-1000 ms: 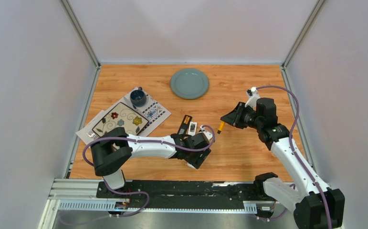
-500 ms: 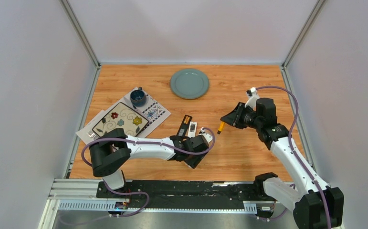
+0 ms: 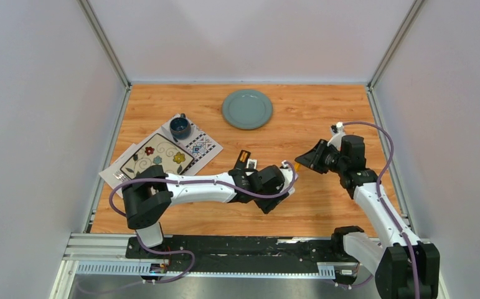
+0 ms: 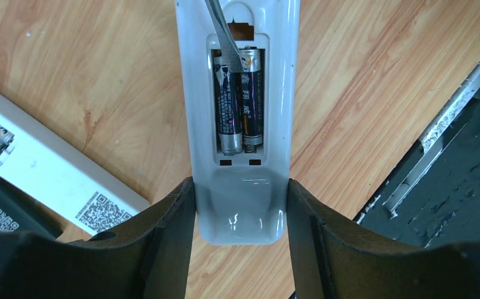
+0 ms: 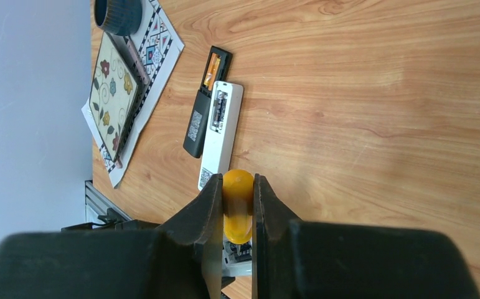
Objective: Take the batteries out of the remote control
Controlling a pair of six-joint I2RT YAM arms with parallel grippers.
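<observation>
Bright, even light comes from above. Shadows on the wooden table [image 3: 312, 112] are soft and small. A shiny white spot glares on the remote control [image 4: 240, 218]. The dark fingers [image 4: 162, 249] close to the left wrist camera look blurry.

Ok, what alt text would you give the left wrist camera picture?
A white remote, back cover off, is gripped by the left end effector above a wooden table. Two batteries sit in its compartment, a screwdriver blade reaching onto them.
</observation>
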